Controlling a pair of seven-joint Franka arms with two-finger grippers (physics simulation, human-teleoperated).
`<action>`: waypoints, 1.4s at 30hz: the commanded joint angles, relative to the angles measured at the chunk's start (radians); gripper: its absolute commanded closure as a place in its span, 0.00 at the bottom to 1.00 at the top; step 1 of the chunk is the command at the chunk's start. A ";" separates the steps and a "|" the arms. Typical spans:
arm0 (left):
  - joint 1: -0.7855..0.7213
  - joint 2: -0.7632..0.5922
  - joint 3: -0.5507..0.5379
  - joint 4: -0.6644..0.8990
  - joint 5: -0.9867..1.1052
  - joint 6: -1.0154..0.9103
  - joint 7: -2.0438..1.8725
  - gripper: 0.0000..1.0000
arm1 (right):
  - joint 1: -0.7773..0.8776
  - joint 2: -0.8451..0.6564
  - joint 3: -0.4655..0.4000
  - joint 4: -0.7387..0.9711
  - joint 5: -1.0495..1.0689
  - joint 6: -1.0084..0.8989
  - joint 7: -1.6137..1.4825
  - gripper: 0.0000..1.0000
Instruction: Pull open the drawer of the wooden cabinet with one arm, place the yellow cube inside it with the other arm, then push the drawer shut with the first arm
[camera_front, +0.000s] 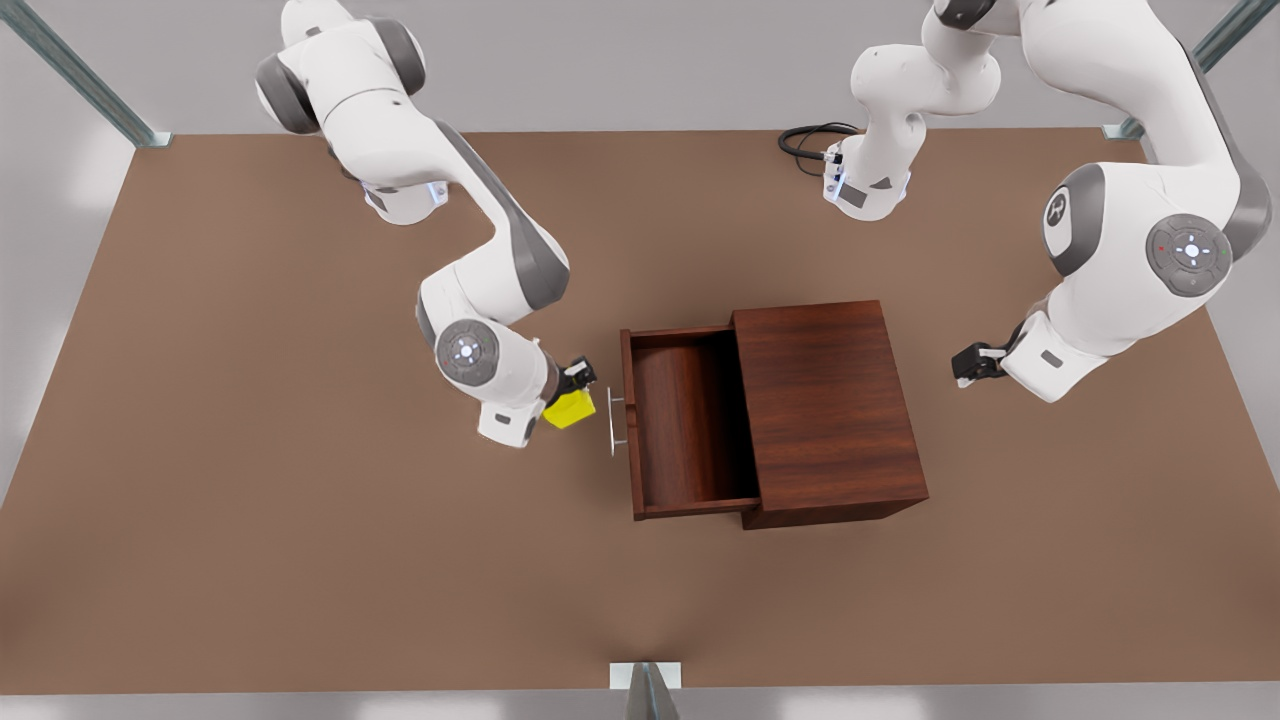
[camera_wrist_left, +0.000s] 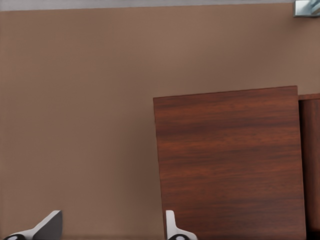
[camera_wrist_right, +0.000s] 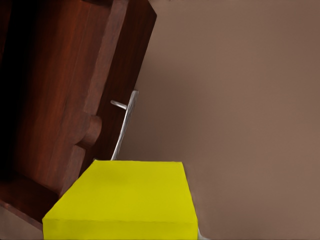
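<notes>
Front view: right gripper clamps the yellow cube just outside the handle of the open drawer, tray lying beyond; left gripper, fingers spread, waits beside the cabinet.

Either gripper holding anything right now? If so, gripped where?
The right gripper holds the yellow cube from its top, just short of the open drawer. The left gripper waits open beside the wooden cabinet, holding nothing.

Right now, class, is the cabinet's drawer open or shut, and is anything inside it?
Open and empty. The drawer is pulled well out of the wooden cabinet, its bare floor visible; the yellow cube is outside, beyond the handle.
</notes>
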 joint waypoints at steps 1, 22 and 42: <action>0.000 -0.001 0.001 0.000 0.004 -0.001 0.048 0.00 | 0.005 0.017 0.028 0.021 0.029 0.043 0.657 0.29; -0.164 -0.024 -0.170 0.118 -0.046 -0.132 -0.278 0.00 | -0.266 -0.038 0.050 0.170 -0.163 -0.273 0.205 0.00; -0.653 0.743 -0.148 0.590 0.326 0.726 -1.228 0.00 | -0.402 -0.236 -0.144 -0.231 -0.269 -0.069 -0.168 0.00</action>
